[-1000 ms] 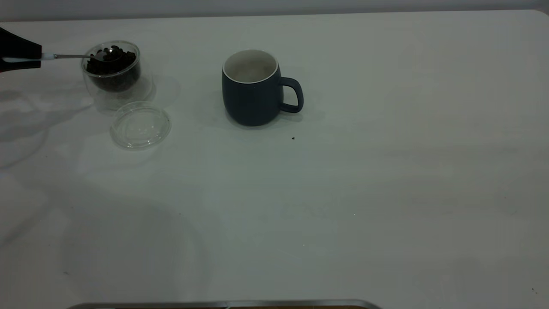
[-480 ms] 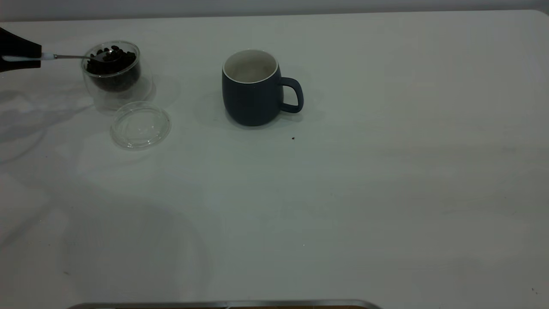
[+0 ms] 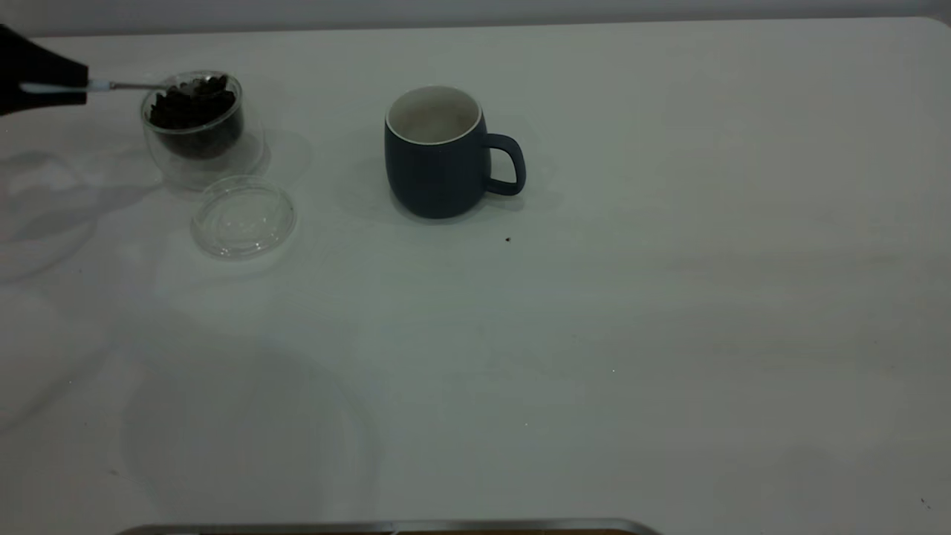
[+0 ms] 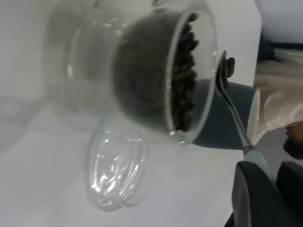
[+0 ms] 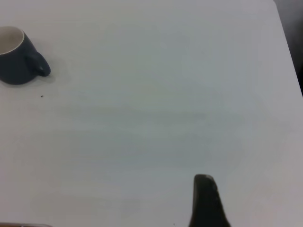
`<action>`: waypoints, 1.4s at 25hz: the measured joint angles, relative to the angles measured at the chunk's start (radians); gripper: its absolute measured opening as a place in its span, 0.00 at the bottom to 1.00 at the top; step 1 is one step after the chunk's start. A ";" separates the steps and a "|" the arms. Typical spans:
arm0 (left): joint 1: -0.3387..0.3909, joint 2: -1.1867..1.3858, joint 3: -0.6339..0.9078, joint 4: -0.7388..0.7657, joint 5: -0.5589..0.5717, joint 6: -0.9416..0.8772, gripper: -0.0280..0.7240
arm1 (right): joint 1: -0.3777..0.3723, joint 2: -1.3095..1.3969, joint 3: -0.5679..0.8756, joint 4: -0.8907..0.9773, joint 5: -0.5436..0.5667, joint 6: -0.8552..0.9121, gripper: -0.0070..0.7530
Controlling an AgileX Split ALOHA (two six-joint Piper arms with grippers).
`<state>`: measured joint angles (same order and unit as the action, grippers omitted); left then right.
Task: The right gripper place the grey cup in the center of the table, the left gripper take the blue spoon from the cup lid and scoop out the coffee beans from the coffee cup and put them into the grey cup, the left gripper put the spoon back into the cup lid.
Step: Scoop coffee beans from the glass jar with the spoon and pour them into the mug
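The left hand is clamped on the pale handle of the spoon at the far left edge of the exterior view, and the spoon's long axis runs level from the hand toward the mug, its metal bowl poised at the rim of the glass cup. In the left wrist view the bowl carries at least one bean and sits just clear of the heap of beans in the glass. The lid lies flat on the table just beside the glass, on the near side. The mug stands well apart from the glass, along the spoon's own line, upright, handle turned away from the glass, interior showing white. So the coming carry looks like a straight push along the handle's axis, spoon held level. The right hand is parked well off from the mug; it is empty, but I cannot tell whether it is open or closed.
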<state>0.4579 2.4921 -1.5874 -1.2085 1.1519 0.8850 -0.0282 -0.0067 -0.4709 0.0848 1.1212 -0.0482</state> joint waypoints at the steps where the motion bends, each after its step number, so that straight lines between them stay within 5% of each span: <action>1: -0.004 -0.007 0.000 -0.003 0.002 0.000 0.20 | 0.000 0.000 0.000 0.000 0.000 0.000 0.71; 35: -0.343 -0.041 0.000 -0.051 0.003 0.054 0.20 | 0.000 0.000 0.000 0.003 0.000 0.000 0.71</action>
<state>0.1145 2.4516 -1.5874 -1.2598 1.1549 0.9387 -0.0282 -0.0067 -0.4709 0.0879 1.1212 -0.0482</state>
